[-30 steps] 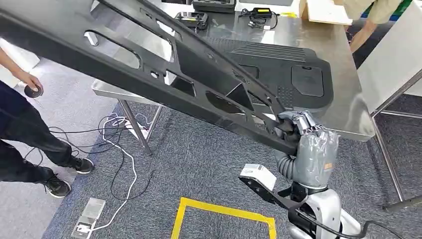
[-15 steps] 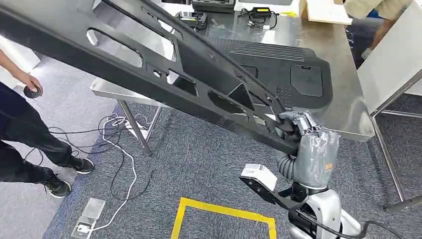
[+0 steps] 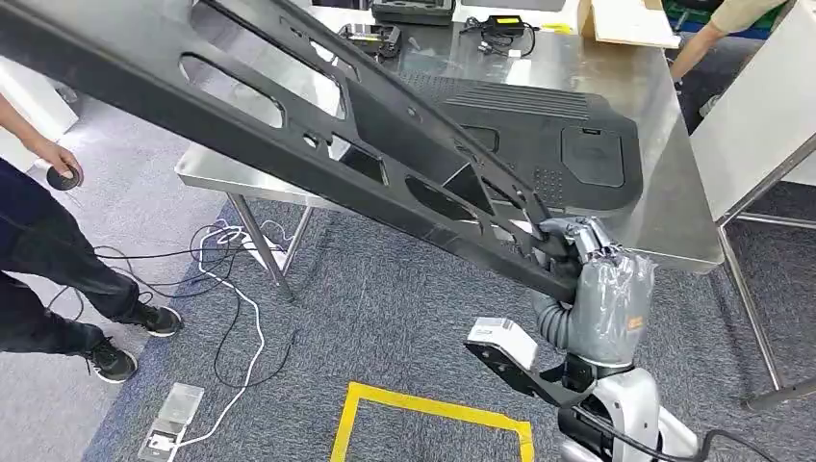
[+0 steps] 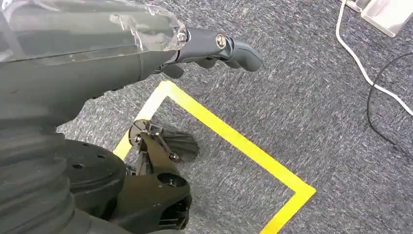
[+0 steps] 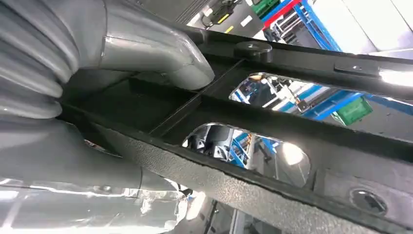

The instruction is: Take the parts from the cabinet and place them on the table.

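I am in the carrying step: the right hand [image 3: 580, 252] grips the lower end of a long black plastic panel [image 3: 318, 125] with many cut-outs, its fingers wrapped around the panel's edge. In the right wrist view the thumb [image 5: 160, 58] presses on the ribbed inner side of this panel. The panel rises from the hand up and to the left, tilted, and hangs partly above the near edge of the steel table [image 3: 674, 192]. Another black moulded part [image 3: 568, 135] lies flat on the table near its right edge.

The left hand [image 4: 214, 46] hangs over the grey carpet with yellow floor tape [image 4: 234, 139]; it holds nothing, and its fingers are open, nearly straight.

Next I judge the panel must go forward and down flat on the table, beside the other part, and only then the fingers may release. A person [image 3: 48, 241] stands on the left, close to the far end of the panel.
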Robot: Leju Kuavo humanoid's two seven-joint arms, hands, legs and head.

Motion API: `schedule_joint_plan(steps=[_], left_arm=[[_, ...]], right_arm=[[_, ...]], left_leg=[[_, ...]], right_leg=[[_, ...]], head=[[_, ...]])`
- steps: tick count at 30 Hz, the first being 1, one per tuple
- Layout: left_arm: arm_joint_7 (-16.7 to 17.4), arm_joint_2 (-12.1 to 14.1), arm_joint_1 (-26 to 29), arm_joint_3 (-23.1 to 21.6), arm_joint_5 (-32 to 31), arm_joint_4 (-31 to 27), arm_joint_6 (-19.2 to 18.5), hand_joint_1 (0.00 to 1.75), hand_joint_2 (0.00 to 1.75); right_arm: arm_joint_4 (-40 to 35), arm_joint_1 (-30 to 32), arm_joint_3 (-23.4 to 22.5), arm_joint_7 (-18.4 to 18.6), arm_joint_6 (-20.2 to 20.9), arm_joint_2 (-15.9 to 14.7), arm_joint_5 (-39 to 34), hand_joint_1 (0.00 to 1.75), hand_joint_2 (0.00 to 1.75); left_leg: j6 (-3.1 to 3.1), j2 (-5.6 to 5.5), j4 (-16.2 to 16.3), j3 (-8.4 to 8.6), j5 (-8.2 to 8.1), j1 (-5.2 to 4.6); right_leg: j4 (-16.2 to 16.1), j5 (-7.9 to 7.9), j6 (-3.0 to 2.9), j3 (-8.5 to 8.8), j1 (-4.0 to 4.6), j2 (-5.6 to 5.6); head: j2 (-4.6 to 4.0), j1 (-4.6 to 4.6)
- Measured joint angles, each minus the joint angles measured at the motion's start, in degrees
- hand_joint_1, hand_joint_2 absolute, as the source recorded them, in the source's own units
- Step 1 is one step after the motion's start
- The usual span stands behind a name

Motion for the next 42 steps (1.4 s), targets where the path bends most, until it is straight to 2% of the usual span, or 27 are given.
schedule_joint_plan(steps=[6,8,13,14,15,16,18,19,20,21,22,24,25,26,28,29,30,31,32,34,35,36,37,39,40,41,42], left_arm=[[-0.2,0.0,0.0,-0.3,0.1,0.0,0.1,0.0,1.75],[-0.4,0.0,0.0,-0.4,0.2,0.0,0.2,0.0,1.75],[-0.6,0.0,0.2,-0.6,0.5,0.0,0.3,0.0,1.75],[-0.7,0.0,0.1,-0.6,0.5,0.0,0.3,0.0,1.75],[-0.8,0.0,0.2,-0.6,0.5,0.0,0.3,0.0,1.75],[-0.8,0.0,0.1,-0.6,0.5,0.0,0.3,0.0,1.75],[-0.8,0.0,0.2,-0.6,0.5,0.0,0.3,0.0,1.75],[-0.8,0.0,0.2,-0.6,0.5,0.0,0.3,0.0,1.75],[-0.8,0.0,0.2,-0.6,0.5,0.0,0.3,0.0,1.75],[-0.8,0.0,0.2,-0.6,0.5,0.0,0.3,0.0,1.75],[-0.8,0.0,0.2,-0.6,0.5,0.0,0.3,0.0,1.75],[-0.8,0.0,0.2,-0.6,0.5,0.0,0.3,0.0,1.75],[-0.8,0.1,0.2,-0.6,0.6,0.0,0.3,0.0,1.75],[-0.8,0.1,0.1,-0.6,0.6,0.0,0.3,0.0,1.75],[-0.8,0.1,0.1,-0.6,0.6,0.0,0.3,0.0,1.75],[-0.8,0.1,0.1,-0.6,0.6,0.0,0.3,0.0,1.75],[-0.8,0.1,0.1,-0.6,0.6,0.0,0.3,0.0,1.75],[-0.8,0.1,0.0,-0.6,0.6,0.0,0.3,0.0,1.75],[-0.8,0.1,-0.1,-0.6,0.6,0.0,0.3,0.0,1.75],[-0.8,0.1,-0.1,-0.6,0.6,0.0,0.2,0.0,1.75],[-0.8,0.1,0.0,-0.6,0.5,0.0,0.1,0.0,1.75],[-0.8,0.1,0.1,-0.6,0.5,0.0,0.1,0.0,1.75],[-0.8,0.1,0.2,-0.6,0.5,0.0,0.1,0.0,1.75],[-0.8,0.1,0.1,-0.6,0.5,0.0,0.1,0.0,1.75],[-0.7,0.2,0.1,-0.6,0.5,0.0,0.1,0.0,1.75],[-0.7,0.3,0.1,-0.6,0.5,0.0,0.1,0.0,1.75],[-0.7,0.3,0.1,-0.6,0.5,0.0,0.0,0.0,1.75]], right_arm=[[0.0,-0.1,0.0,0.0,0.0,0.0,-0.4,1.75,1.75],[0.0,-0.1,0.0,0.0,0.0,0.0,-0.7,1.75,1.75],[0.2,-0.5,0.0,0.0,0.0,0.0,-0.9,1.75,1.75],[0.2,-0.5,0.0,0.0,0.0,0.0,-0.9,1.75,1.75],[0.2,-0.6,0.0,-0.1,0.0,0.0,-0.9,1.75,1.75],[0.2,-0.7,0.0,-0.1,0.0,-0.1,-0.9,1.75,1.75],[0.2,-0.7,0.0,-0.2,0.0,-0.2,-1.0,1.75,1.75],[0.2,-0.7,0.0,-0.2,0.0,-0.2,-1.0,1.75,1.75],[0.3,-0.7,0.0,-0.2,0.0,-0.2,-1.0,1.75,1.75],[0.3,-0.7,0.0,-0.2,0.0,-0.2,-1.0,1.75,1.75],[0.3,-0.7,0.0,-0.2,0.0,-0.2,-1.0,1.75,1.75],[0.3,-0.7,0.0,-0.2,0.0,-0.2,-1.0,1.75,1.75],[0.4,-0.8,0.0,-0.2,0.0,-0.2,-1.0,1.75,1.75],[0.5,-0.8,0.0,-0.2,0.0,-0.3,-1.0,1.75,1.75],[0.5,-0.7,0.0,-0.2,0.0,-0.3,-1.1,1.75,1.75],[0.5,-0.8,0.0,-0.2,0.0,-0.3,-1.0,1.75,1.75],[0.5,-0.8,0.0,-0.2,0.0,-0.3,-1.1,1.75,1.75],[0.5,-0.8,0.0,-0.2,0.0,-0.3,-1.1,1.75,1.75],[0.5,-0.9,0.0,-0.2,0.0,-0.3,-1.1,1.75,1.75],[0.5,-0.8,0.0,-0.2,0.0,-0.3,-1.1,1.75,1.75],[0.5,-0.8,0.0,-0.2,0.0,-0.3,-1.1,1.75,1.75],[0.5,-0.7,0.0,-0.2,0.0,-0.3,-1.1,1.75,1.75],[0.5,-0.7,0.0,-0.2,0.0,-0.3,-1.1,1.75,1.75],[0.5,-0.7,0.0,-0.2,-0.1,-0.3,-1.1,1.75,1.75],[0.5,-0.7,0.0,-0.2,0.0,-0.3,-1.1,1.75,1.75],[0.5,-0.8,0.0,-0.2,-0.1,-0.4,-1.1,1.75,1.75],[0.5,-0.8,0.0,-0.2,-0.1,-0.3,-1.0,1.75,1.75]], left_leg=[[0.0,0.0,0.0,0.0,0.0,0.0],[0.2,-0.06,0.2,-0.05,-0.13,-0.39],[0.55,-0.05,0.3,-0.03,-0.29,-0.6],[0.93,0.0,-0.5,0.29,0.01,-0.28],[1.19,0.34,-1.5,0.98,0.49,0.35],[1.48,0.41,-2.1,1.37,0.61,0.39],[1.57,0.66,-2.1,1.45,0.57,0.55],[1.57,0.73,-2.1,1.45,0.49,0.56],[1.44,0.78,-2.0,1.47,0.38,0.67],[1.21,0.79,-1.9,1.59,0.23,0.82],[0.83,0.79,-1.7,1.75,-0.02,1.1],[-0.29,0.78,-0.5,2.03,-1.11,1.73],[-0.93,0.75,-0.2,1.83,-1.52,1.42],[-1.27,0.67,0.6,1.61,-1.74,1.24],[-1.79,0.78,0.1,1.86,-1.62,1.31],[-1.97,0.9,0.1,2.01,-1.64,1.41],[-2.38,0.84,0.5,2.06,-2.23,1.5],[-2.47,0.77,2.1,1.59,-3.39,1.5],[-2.47,0.76,5.7,-0.06,-5.42,1.48],[-2.43,0.74,15.1,-4.78,-9.26,1.15],[-2.26,0.73,18.2,-6.56,-9.8,1.07],[-1.91,0.72,18.5,-7.09,-8.89,0.92],[-1.31,0.69,16.1,-6.2,-6.68,0.64],[0.29,0.15,6.0,-2.03,-0.56,-0.18],[1.22,-0.93,2.9,-0.89,-0.22,-0.39],[1.24,-1.05,2.3,-0.7,-0.28,-0.38],[1.21,-0.95,1.4,-0.37,-0.52,-0.68]], right_leg=[[0.0,0.0,0.0,0.0,0.0,0.0],[-0.1,0.02,0.15,0.02,-0.3,-0.04],[-0.3,0.07,0.57,0.14,-0.56,-0.04],[-0.5,0.07,0.82,0.37,-0.35,0.01],[0.0,-0.46,0.88,0.51,-0.56,0.03],[1.8,-1.55,1.0,-0.21,-0.38,0.0],[10.3,-5.66,1.45,-4.75,-0.62,0.05],[14.6,-7.09,1.75,-7.23,-0.86,0.04],[17.0,-7.14,2.05,-8.86,-1.13,0.03],[16.4,-5.7,2.34,-8.97,-1.38,-0.02],[13.4,-3.2,2.57,-7.79,-1.66,-0.05],[2.4,2.83,3.46,-3.09,-2.36,-0.72],[2.2,1.11,3.85,-2.79,-1.82,-0.99],[1.8,1.46,2.77,-2.94,-1.89,-0.35],[2.4,1.11,1.96,-3.32,-1.66,-0.04],[2.4,1.1,1.54,-3.33,-1.65,0.1],[2.2,1.18,0.93,-3.11,-1.81,0.14],[2.2,1.14,0.66,-3.03,-1.78,0.14],[2.2,1.08,0.41,-2.98,-1.69,0.14],[2.2,0.93,0.14,-2.96,-1.32,0.28],[2.2,0.85,0.01,-2.92,-1.08,0.41],[2.2,0.77,-0.11,-2.75,-0.82,0.66],[2.2,0.66,-0.24,-2.5,-0.58,0.94],[2.2,0.36,-0.39,-1.84,-0.14,1.45],[2.1,0.24,-0.4,-1.77,-0.32,1.59],[2.1,0.18,-0.2,-1.85,0.0,1.9],[2.1,0.27,0.06,-2.09,-0.38,2.04]], head=[[0.0,0.0],[0.0,0.02],[0.0,-0.04],[0.0,-0.07],[0.0,0.0],[0.0,0.17],[0.0,0.53],[0.0,0.68],[0.0,0.7],[0.0,0.68],[0.0,0.68],[0.0,0.85],[0.0,1.14],[0.0,1.56],[0.0,0.5],[0.0,0.59],[0.0,0.42],[0.0,0.18],[0.0,-0.04],[0.0,-0.24],[0.0,-0.33],[0.0,-0.33],[0.0,-0.33],[0.0,-0.44],[0.0,-0.33],[0.0,0.05],[0.0,-0.15]])
